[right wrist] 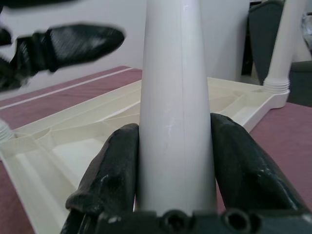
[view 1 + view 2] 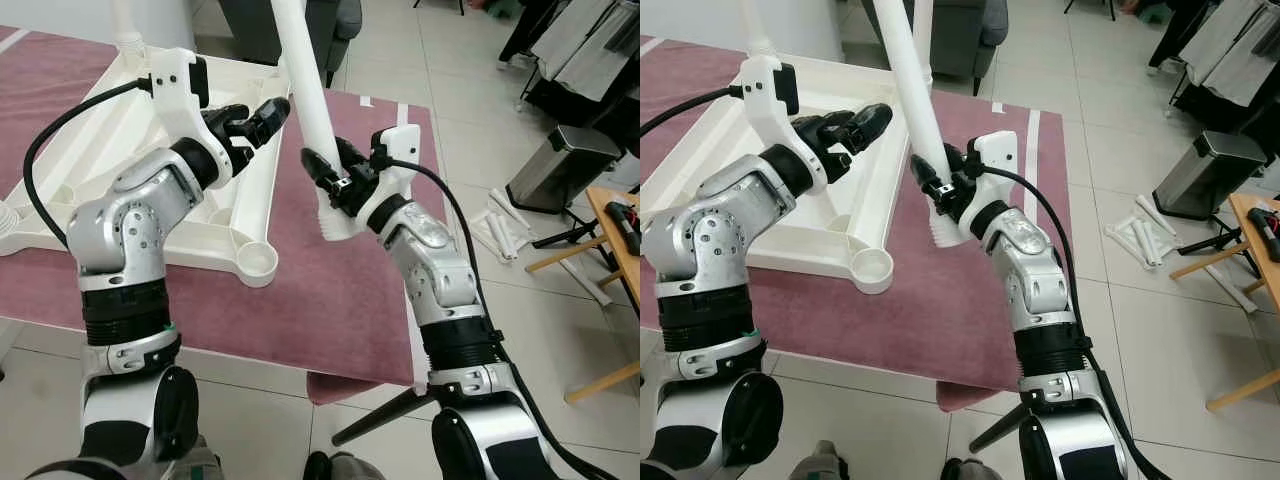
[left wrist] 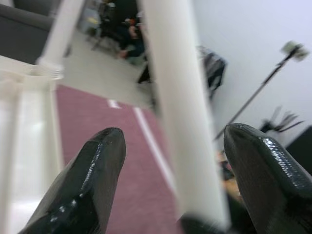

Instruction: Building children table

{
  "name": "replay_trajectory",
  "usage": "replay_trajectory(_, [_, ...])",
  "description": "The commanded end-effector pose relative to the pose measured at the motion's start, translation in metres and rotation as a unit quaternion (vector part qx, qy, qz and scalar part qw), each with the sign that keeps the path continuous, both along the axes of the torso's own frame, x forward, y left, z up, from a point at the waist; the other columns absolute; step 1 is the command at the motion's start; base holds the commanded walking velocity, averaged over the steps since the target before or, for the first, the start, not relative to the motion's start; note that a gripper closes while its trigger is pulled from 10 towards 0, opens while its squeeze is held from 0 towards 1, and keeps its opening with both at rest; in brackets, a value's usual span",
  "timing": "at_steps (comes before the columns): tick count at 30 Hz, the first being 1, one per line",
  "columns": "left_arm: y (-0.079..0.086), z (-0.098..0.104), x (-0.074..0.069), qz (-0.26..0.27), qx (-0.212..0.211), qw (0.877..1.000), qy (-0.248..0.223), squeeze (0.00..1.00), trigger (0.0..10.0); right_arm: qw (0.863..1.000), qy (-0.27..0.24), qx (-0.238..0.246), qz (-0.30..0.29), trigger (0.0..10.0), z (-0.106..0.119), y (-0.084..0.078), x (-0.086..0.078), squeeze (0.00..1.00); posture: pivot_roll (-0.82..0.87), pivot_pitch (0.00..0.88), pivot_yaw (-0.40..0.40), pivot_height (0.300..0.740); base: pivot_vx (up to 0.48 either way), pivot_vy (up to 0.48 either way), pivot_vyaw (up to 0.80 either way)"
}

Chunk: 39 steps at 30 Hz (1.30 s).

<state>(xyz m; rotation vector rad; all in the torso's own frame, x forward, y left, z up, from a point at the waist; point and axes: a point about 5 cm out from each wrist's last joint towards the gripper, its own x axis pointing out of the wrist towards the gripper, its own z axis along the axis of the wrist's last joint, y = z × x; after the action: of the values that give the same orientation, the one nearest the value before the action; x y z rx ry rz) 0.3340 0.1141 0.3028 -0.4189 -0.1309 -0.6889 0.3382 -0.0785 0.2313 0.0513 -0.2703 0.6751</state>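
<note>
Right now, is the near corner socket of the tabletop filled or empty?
Empty. The corner socket is an open round cup; the table leg is clamped in the right gripper, above the mat.

The right arm is bent at the elbow and raised, and its right pincer (image 2: 332, 172) is clamped on the white table leg (image 2: 305, 80), one black finger pressed to each side. The left arm is folded upward, and the left pincer (image 2: 262, 113) is held spread, its fingers (image 3: 87, 195) apart beside that leg.
</note>
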Motion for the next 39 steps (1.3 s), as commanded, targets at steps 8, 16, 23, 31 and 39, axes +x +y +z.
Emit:
replay_trajectory(8, [-0.013, 0.013, 0.006, -0.057, -0.031, 0.998, -0.002, 0.0, 10.0, 0.998, -0.023, -0.026, 0.048, 10.0, 0.002, 0.012, -0.019, 0.0, 0.17, 0.027, -0.044, 0.74, 0.0, 0.0, 0.0])
replay_trajectory(16, [-0.018, 0.007, 0.012, -0.048, -0.035, 0.998, 0.031, 0.0, 10.0, 0.997, -0.033, -0.04, 0.063, 10.0, 0.0, 0.017, -0.027, 0.0, 0.17, 0.026, -0.044, 0.74, 0.0, 0.0, 0.0])
replay_trajectory(23, [-0.02, 0.006, 0.008, -0.059, -0.027, 0.998, 0.026, 0.0, 0.0, 0.997, -0.028, -0.058, 0.045, 10.0, -0.006, 0.015, -0.026, 0.0, 0.17, 0.022, -0.047, 0.74, 0.0, 0.0, 0.0])
replay_trajectory(31, [-0.031, 0.009, -0.009, -0.076, 0.053, 0.994, -0.055, 0.0, 0.0, 0.997, -0.01, -0.064, 0.038, 10.0, -0.009, 0.014, -0.023, 1.0, 0.17, 0.016, -0.054, 0.74, 0.0, 0.0, 0.0])
replay_trajectory(39, [-0.051, 0.008, -0.033, -0.14, 0.133, 0.972, -0.133, 0.0, 0.0, 0.996, 0.015, -0.067, 0.054, 10.0, -0.005, 0.017, -0.018, 0.0, 0.17, 0.01, -0.058, 0.74, 0.0, 0.0, 0.0])
